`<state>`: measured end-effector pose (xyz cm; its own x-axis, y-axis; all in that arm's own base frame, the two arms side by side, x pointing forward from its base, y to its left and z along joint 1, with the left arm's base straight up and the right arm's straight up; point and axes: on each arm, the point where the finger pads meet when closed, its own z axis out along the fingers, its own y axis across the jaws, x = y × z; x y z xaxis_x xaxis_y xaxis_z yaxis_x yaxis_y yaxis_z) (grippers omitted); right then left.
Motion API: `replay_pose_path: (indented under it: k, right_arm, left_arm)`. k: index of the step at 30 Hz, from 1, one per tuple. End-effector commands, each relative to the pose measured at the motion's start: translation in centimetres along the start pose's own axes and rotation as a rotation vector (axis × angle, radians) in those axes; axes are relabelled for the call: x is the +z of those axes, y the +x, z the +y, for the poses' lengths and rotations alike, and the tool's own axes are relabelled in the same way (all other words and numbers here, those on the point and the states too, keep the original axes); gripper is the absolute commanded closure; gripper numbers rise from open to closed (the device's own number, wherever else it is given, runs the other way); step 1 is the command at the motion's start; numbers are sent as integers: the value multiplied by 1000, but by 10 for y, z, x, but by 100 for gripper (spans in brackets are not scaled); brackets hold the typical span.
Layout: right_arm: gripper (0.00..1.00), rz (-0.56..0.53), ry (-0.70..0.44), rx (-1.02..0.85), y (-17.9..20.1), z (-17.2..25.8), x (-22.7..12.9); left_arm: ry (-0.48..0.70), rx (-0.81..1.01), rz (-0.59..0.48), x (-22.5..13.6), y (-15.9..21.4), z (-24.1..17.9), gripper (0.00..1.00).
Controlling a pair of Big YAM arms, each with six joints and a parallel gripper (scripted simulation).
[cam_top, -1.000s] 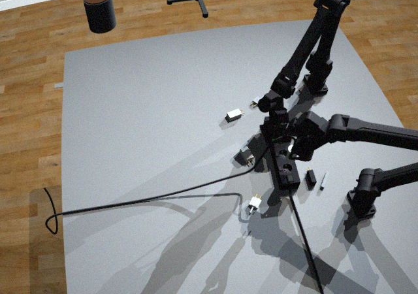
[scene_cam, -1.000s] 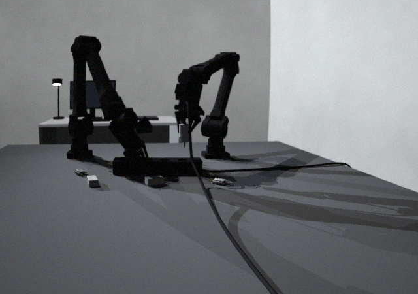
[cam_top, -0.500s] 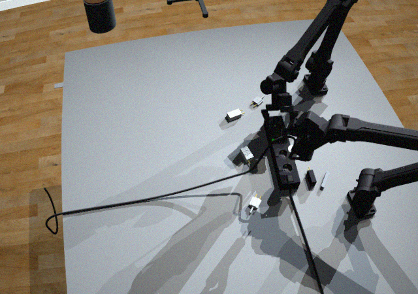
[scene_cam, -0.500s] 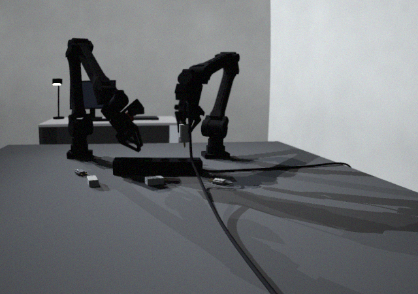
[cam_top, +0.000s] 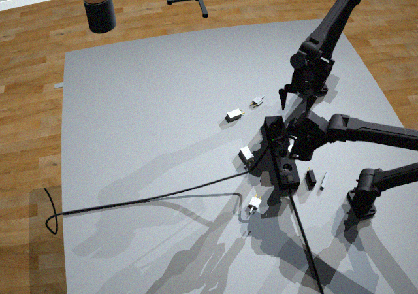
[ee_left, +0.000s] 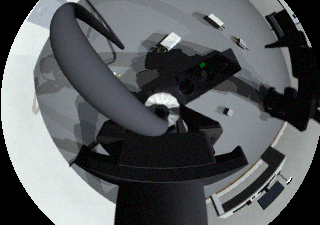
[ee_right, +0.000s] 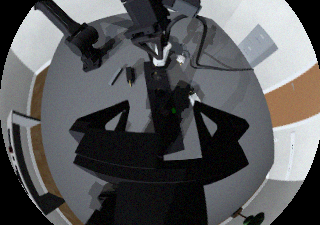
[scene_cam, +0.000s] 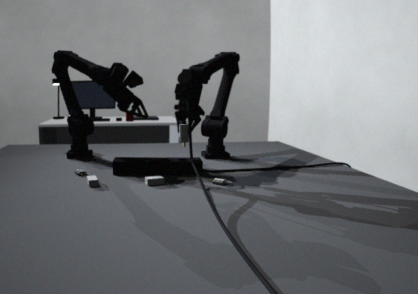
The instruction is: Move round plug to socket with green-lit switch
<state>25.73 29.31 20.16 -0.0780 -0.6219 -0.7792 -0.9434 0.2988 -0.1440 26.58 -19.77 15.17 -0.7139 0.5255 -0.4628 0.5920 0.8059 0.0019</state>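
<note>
Black plastic power strip (cam_top: 292, 183) (scene_cam: 128, 166) (ee_left: 231, 57) (ee_right: 157, 99): on the bench (cam_top: 134, 98) (scene_cam: 101, 233) (ee_left: 245, 87) (ee_right: 65, 115), beneath our work
Our right end effector (cam_top: 295, 109) (scene_cam: 141, 115) (ee_left: 271, 82) (ee_right: 161, 103): wide, farther from the plug
Our left end effector (cam_top: 293, 151) (scene_cam: 185, 129) (ee_left: 161, 104) (ee_right: 162, 54): closed on the white round plug (cam_top: 290, 147) (scene_cam: 183, 133) (ee_left: 162, 101) (ee_right: 161, 62), upright, prongs down, above the strip
Green-lit switch (cam_top: 272, 139) (scene_cam: 147, 160) (ee_left: 202, 65) (ee_right: 173, 110): upper, toward our right arm

plug (scene_cam: 183, 133) (ee_left: 162, 105) above power strip (cam_top: 290, 183) (scene_cam: 157, 166) (ee_left: 217, 75) (ee_right: 159, 92), apparently clear of it; adapter (scene_cam: 154, 180) before strip in exterior view.
</note>
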Motion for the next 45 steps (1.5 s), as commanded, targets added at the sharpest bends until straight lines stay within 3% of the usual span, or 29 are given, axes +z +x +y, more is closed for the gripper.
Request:
replay_pose_path:
  k: [1, 9, 11, 18, 26, 34, 45]
  right_arm:
    - [0, -141, 111, 124, -31, 16, -42]
    - [0, -319, 184, 199, -55, 30, -92]
    - [0, -319, 184, 199, -55, 30, -92]
    - [0, -469, 229, 278, -63, 41, -132]
    - [0, -472, 249, 268, -60, 40, -136]
    - [0, -484, 261, 237, -77, 26, -164]
    - [0, -470, 235, 250, -76, 24, -165]
  left_arm:
    - [27, -48, -91, -18, -54, -27, 67]
    - [33, -41, -90, -2, -83, -98, 67]
    - [33, -41, -90, -2, -83, -98, 67]
    - [26, -9, -69, 20, -90, -131, 67]
    - [9, 13, -25, 48, -64, -126, 67]
    - [16, 8, -44, 42, -70, -127, 67]
    - [18, 9, -43, 42, -70, -128, 67]
